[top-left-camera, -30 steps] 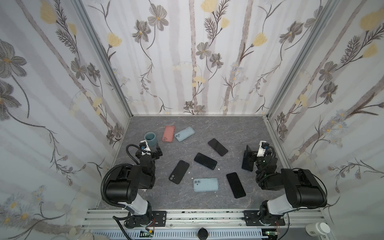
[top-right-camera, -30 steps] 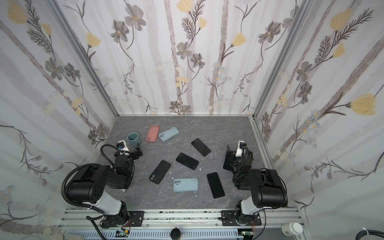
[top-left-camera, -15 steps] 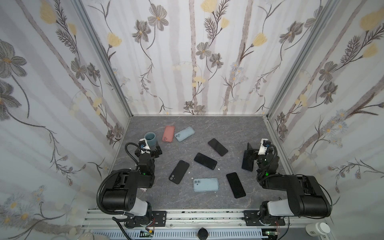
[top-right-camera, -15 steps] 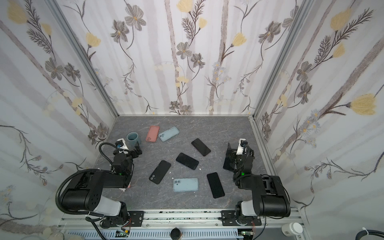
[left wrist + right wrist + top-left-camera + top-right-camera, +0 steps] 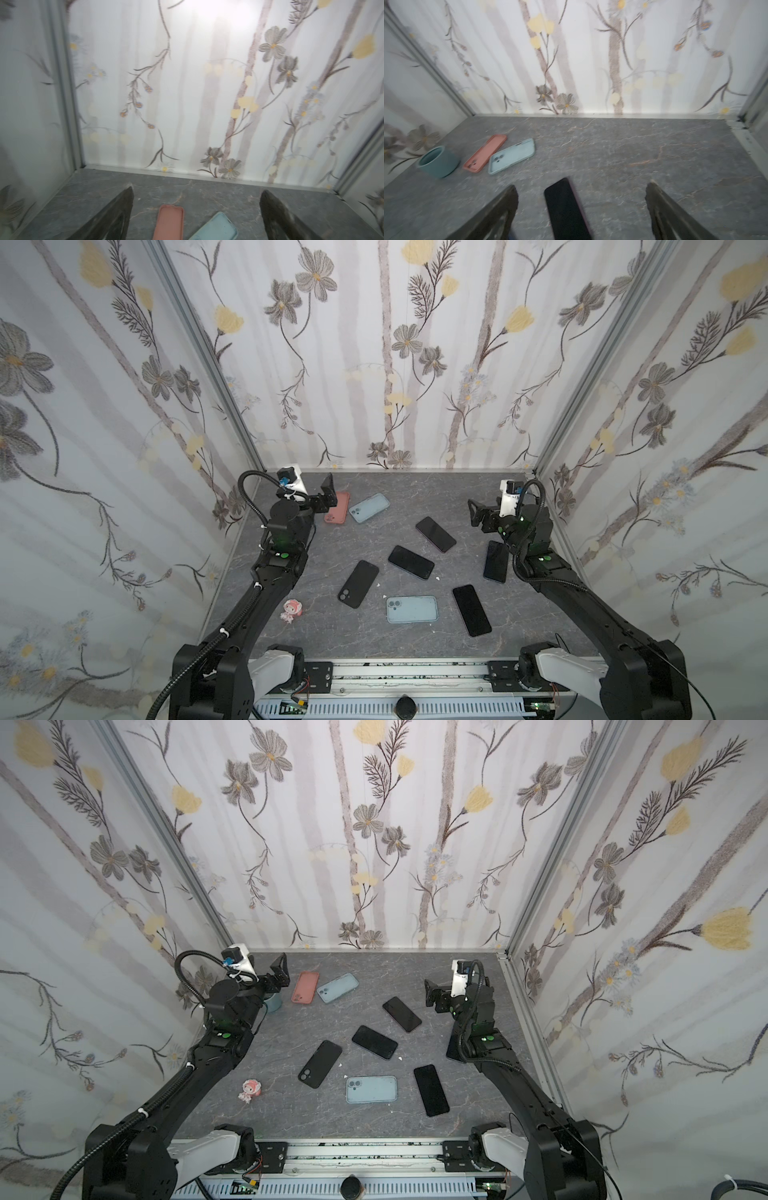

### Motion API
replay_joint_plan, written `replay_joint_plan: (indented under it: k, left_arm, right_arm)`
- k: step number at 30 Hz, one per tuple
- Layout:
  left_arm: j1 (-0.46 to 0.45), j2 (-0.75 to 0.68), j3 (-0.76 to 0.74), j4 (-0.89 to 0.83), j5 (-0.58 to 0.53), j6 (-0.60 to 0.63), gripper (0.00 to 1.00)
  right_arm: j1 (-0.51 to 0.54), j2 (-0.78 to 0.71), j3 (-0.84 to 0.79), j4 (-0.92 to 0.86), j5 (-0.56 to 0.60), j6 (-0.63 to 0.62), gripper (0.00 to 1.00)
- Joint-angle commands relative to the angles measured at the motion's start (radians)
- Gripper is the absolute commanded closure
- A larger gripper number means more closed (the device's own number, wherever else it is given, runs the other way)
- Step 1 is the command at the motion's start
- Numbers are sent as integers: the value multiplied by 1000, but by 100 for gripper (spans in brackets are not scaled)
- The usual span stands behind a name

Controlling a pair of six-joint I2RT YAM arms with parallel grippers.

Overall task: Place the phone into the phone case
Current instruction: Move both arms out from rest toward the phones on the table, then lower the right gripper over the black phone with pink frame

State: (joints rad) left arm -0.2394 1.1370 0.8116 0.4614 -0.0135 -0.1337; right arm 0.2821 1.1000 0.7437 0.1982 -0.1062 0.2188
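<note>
Several dark phones lie screen up mid-table, among them one (image 5: pixel 435 534) in front of my right gripper (image 5: pixel 478 514) and another (image 5: pixel 411 562) nearer the centre. A pink phone case (image 5: pixel 337 508) and a light blue phone case (image 5: pixel 369 508) lie hollow side up at the back left, just ahead of my left gripper (image 5: pixel 328 497). In the left wrist view the pink case (image 5: pixel 170 222) and blue case (image 5: pixel 216 228) show between the wide-apart fingers of the left gripper (image 5: pixel 195 207). In the right wrist view a dark phone (image 5: pixel 564 207) lies below the open right gripper (image 5: pixel 581 187). Neither gripper holds anything.
A light blue phone case (image 5: pixel 412 609) and a black one (image 5: pixel 358 583) lie hollow side up near the front. Another dark phone (image 5: pixel 496 561) lies under the right arm. A teal cup (image 5: pixel 273 1002) stands by the left wall, and a small pink figurine (image 5: pixel 292 610) stands beside the left arm.
Both arms have unfolded from a low tucked pose and reached up and toward the back of the table. Their grippers now point toward the back wall, high above the table.
</note>
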Motion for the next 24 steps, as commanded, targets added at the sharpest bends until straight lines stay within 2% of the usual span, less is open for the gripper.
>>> replay_joint_plan:
  k: [1,5,8,12,18,24]
  left_arm:
    - [-90,-17,51,-239,97,54,5]
    - [-219,-50,25,-310,225,101,5]
    - [-304,-76,-36,-337,328,138,4]
    - [-388,-86,-129,-369,405,197,3]
    - [-431,-70,-240,-336,398,256,1]
    - [-434,-76,-331,-212,326,264,0]
  right_arm:
    - [77,-57,37,-301,12,100,6]
    - [145,-148,18,-491,58,258,9]
    - [164,-205,-58,-617,66,383,11]
    - [198,-278,-140,-724,94,481,12]
    - [246,-348,-238,-810,132,542,13]
    - [320,-334,-271,-863,147,564,15]
